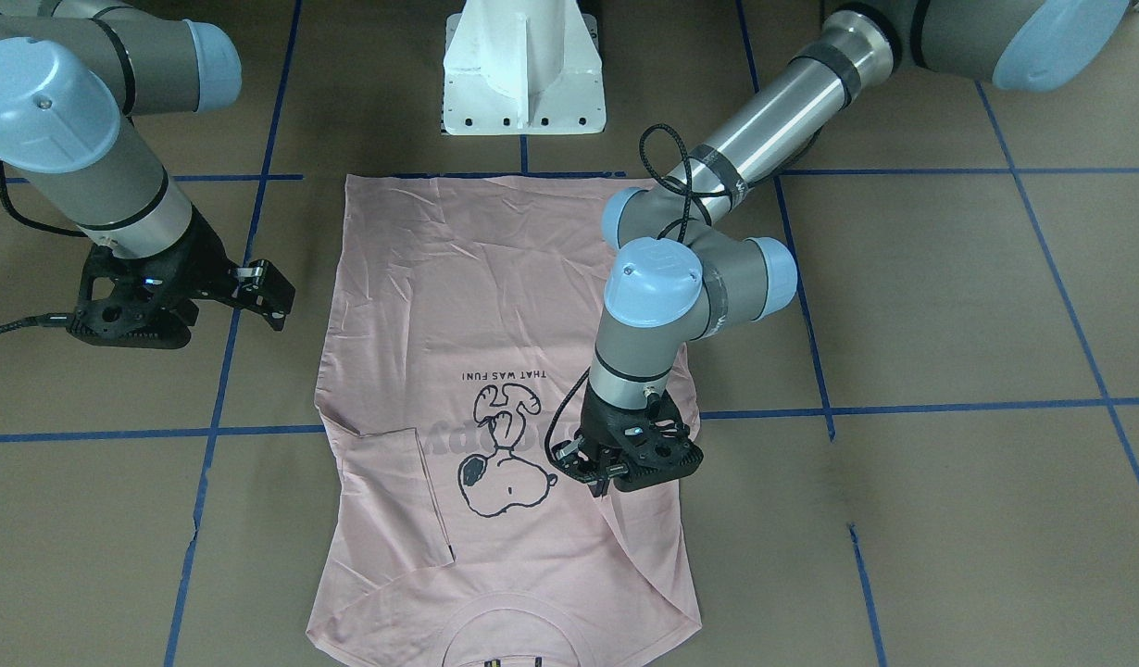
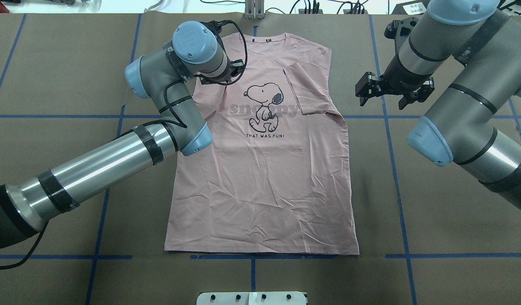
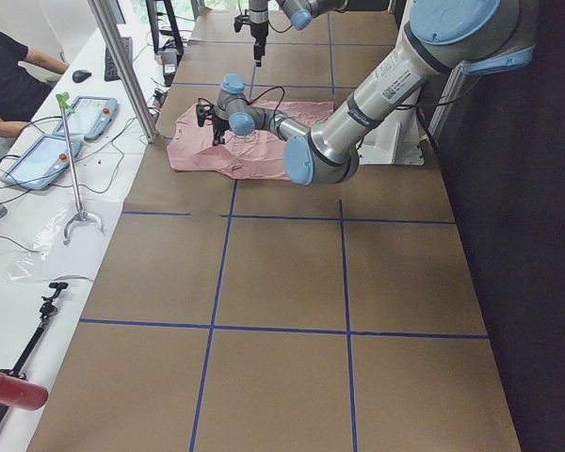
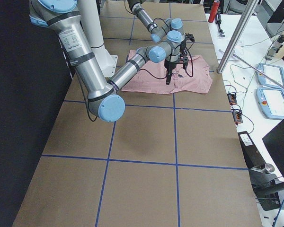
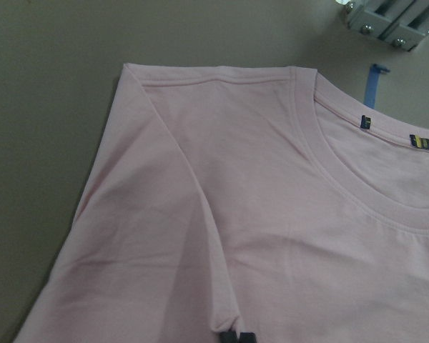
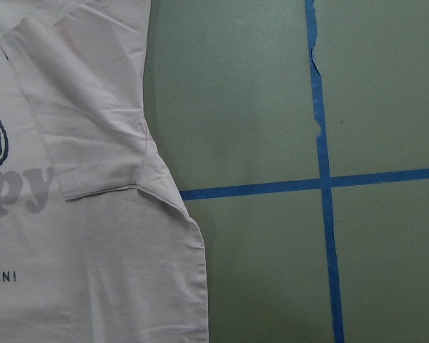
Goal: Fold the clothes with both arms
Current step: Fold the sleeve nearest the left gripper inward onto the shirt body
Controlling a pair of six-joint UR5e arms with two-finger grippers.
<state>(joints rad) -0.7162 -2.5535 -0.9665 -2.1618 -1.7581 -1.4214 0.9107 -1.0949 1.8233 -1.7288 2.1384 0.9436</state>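
T-shirt (image 2: 264,190) pinched between closed left fingers (image 5: 229,336); right fingers (image 2: 363,94) spread beside it.

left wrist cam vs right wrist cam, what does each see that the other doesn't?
Only left wrist: the collar with its neck tags, a metal bracket, and the left gripper shut on a fabric ridge. Only right wrist: the sleeve on the robot's right, folded inward, and part of the print. Both: the pink T-shirt, brown table, blue tape.

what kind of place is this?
Probably a robotics lab: left arm and right arm over a brown table gridded with blue tape, a T-shirt spread on it, teach pendants on the side bench.
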